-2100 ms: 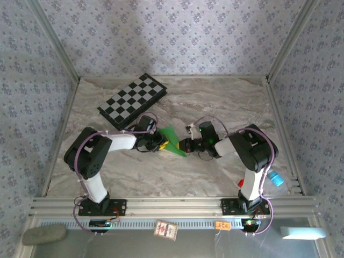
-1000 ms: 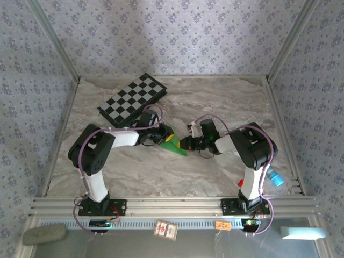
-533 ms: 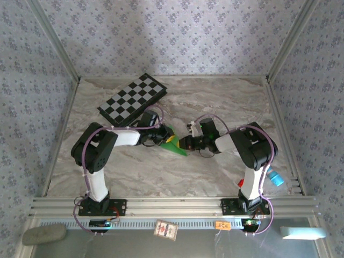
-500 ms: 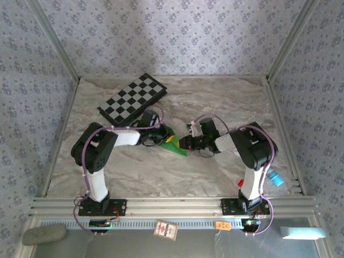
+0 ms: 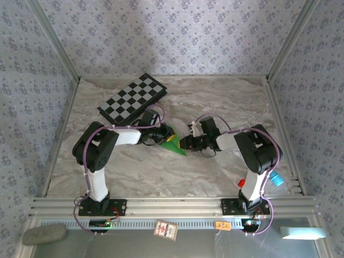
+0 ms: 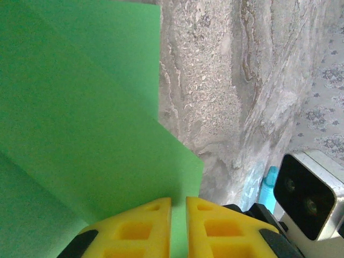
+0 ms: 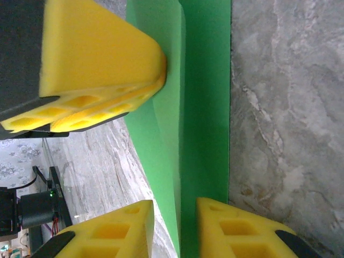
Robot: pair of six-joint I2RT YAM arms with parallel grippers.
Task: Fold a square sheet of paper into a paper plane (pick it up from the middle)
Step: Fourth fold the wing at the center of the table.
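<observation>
One camera looks down from high behind over the whole bench (image 5: 215, 172). Each wrist camera peers past its own jaws, close in, both facing the same green paper (image 6: 80, 134).

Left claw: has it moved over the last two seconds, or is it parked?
Yes. Judged against the checkered board in the top view, the left claw has slid rightward and slightly away from the arm bases, further onto the paper plane.

Count: 1 paper plane (image 5: 173, 141), mid-tabletop (image 5: 226, 102). 1 checkered board (image 5: 133, 99) near the far left corner. 2 grippers: left gripper (image 5: 163, 137), right gripper (image 5: 184, 144). 1 small blue object (image 5: 276, 178) by the right edge.
</observation>
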